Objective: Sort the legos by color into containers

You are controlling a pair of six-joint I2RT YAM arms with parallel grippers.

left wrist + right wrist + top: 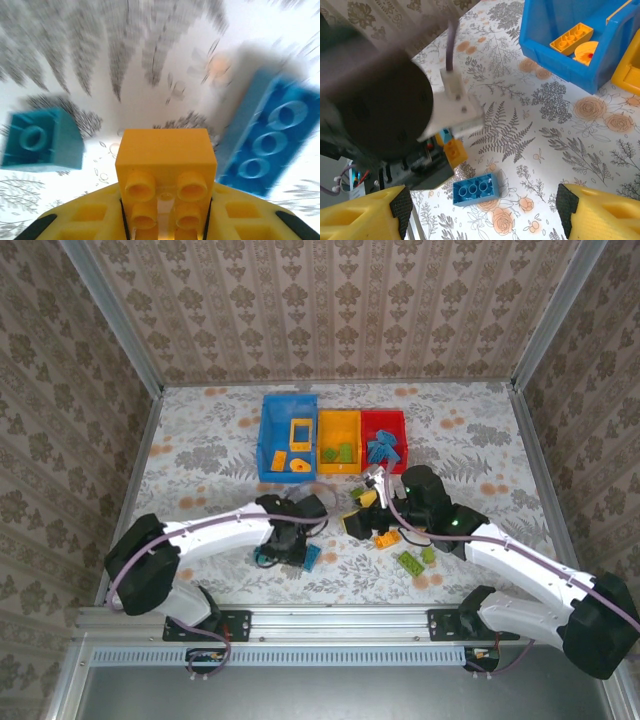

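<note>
My left gripper [166,216] is shut on an orange lego [166,160], low over the table, with a yellow finger against each side. A teal lego [42,140] lies to its left and a long blue lego [267,145] to its right. From above, the left gripper [290,543] is near the front centre, beside the blue lego [312,558]. My right gripper [362,512] hovers open nearby; below it lie the blue lego [476,188] and bare table. The blue bin [268,435] holds orange legos, the orange-yellow bin [340,420] green ones, the red bin [384,420] blue ones.
An orange lego [387,537] and two green legos [410,562] lie on the table under the right arm. The left arm's dark wrist [375,115] takes up the left of the right wrist view. The blue bin's wall [560,70] stands at the upper right there.
</note>
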